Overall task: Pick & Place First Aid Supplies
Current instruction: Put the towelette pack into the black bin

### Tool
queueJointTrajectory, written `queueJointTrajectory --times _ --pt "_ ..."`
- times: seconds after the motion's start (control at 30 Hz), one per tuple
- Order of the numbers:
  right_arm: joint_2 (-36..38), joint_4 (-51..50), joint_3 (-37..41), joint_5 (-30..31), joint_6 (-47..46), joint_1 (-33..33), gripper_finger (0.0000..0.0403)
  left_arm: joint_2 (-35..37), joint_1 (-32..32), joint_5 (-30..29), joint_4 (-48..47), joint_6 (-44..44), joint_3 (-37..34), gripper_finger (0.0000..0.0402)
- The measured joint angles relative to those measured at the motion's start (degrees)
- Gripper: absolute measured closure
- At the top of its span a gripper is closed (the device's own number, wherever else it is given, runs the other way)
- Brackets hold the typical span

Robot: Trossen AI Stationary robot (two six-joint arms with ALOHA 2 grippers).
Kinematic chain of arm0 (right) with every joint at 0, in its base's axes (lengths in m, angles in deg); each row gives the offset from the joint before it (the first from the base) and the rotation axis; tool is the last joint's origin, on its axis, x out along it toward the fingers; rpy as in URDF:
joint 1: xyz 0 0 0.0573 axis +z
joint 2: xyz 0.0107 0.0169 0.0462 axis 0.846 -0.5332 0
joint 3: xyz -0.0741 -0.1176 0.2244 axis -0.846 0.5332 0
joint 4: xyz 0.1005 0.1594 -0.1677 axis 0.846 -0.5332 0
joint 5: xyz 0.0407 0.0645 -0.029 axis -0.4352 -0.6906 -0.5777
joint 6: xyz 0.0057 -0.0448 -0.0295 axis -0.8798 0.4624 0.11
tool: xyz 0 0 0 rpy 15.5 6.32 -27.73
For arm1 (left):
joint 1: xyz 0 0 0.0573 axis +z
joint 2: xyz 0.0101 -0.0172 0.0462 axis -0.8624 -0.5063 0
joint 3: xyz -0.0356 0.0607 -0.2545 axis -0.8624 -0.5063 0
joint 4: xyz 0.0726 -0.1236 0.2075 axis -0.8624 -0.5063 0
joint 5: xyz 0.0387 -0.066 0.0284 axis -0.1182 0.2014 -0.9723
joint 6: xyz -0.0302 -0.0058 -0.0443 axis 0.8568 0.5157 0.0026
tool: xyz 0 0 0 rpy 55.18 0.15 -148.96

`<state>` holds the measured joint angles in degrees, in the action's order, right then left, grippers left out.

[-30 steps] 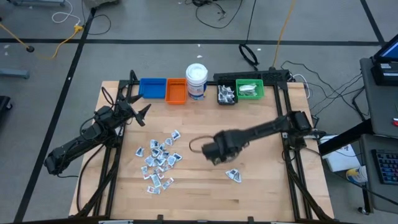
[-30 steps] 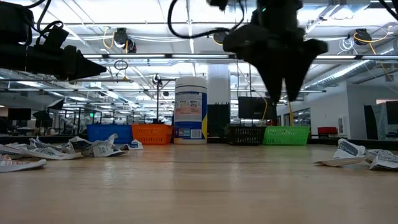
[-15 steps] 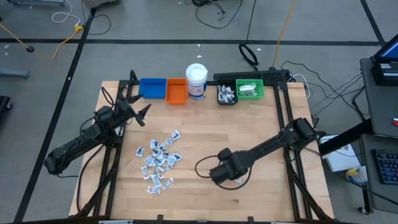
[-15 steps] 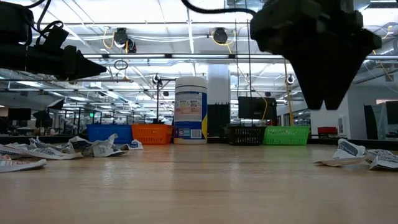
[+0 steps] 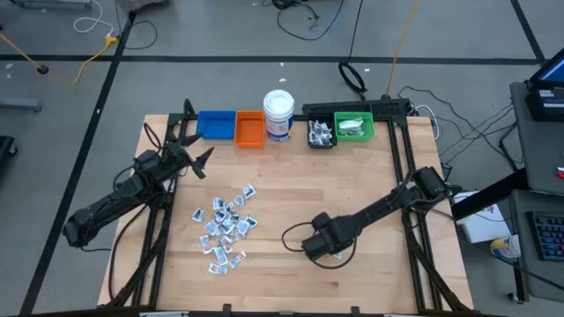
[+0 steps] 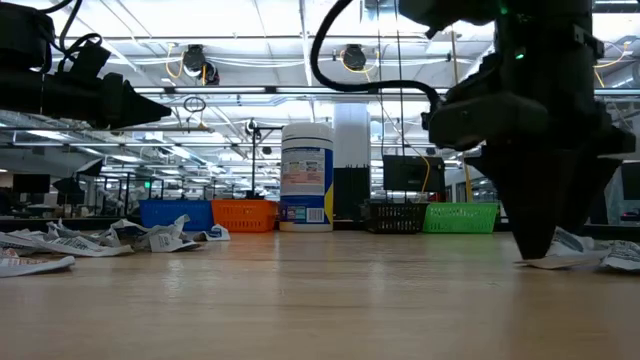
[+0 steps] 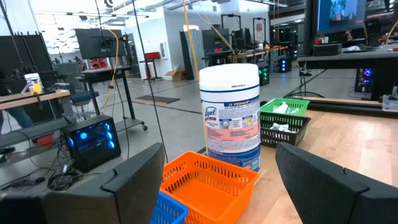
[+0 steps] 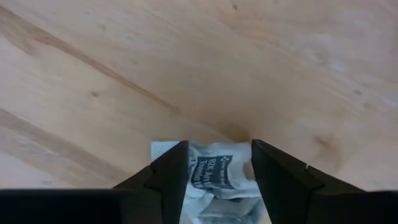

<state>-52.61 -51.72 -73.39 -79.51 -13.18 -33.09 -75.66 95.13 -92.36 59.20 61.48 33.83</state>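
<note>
The white cylindrical jar with a blue and pink label [image 7: 232,116] carries the only brand that can be made out: a script logo near the label's top that looks like "Lysol", with finer lines under it too small to read. The small white wrapped packet [image 8: 214,172] lying on the wooden tabletop [image 8: 249,56] between the right pincer's [image 8: 215,163] fingers bears a dark printed patch with pale lettering, but its words cannot be read with confidence.

The right gripper [image 5: 321,249] is down at the tabletop, its 2 fingers [image 8: 166,174] parted. The left gripper [image 5: 199,163] hangs raised, fingers spread wide.
</note>
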Motion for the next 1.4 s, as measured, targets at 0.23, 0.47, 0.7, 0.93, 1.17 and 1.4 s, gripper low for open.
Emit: queueJointTrajectory --times 0.23,0.47,0.7,0.93,1.17,1.4 --pt "0.0 0.2 0.0 -1.3 2.4 -1.4 0.0345 0.0 0.0 0.0 0.0 0.0 0.0 0.0091" --pt "4.8 -1.3 0.1 -1.0 9.4 -4.7 0.0395 0.0 0.0 0.0 0.0 0.0 0.0 0.0091" --pt "11.4 -3.3 0.0 -1.4 17.8 -10.1 0.0402 0.0 0.0 0.0 0.0 0.0 0.0 0.0091" --pt "15.3 -7.8 0.0 -3.1 26.3 -17.7 0.0402 0.0 0.0 0.0 0.0 0.0 0.0 0.0091" --pt "16.0 -9.7 0.0 -5.9 39.3 -30.0 0.0402 0.0 0.0 0.0 0.0 0.0 0.0 0.0092" --pt "15.8 -9.2 -0.3 -6.2 51.0 -43.4 0.0402 0.0 0.0 0.0 0.0 0.0 0.0 0.0092"
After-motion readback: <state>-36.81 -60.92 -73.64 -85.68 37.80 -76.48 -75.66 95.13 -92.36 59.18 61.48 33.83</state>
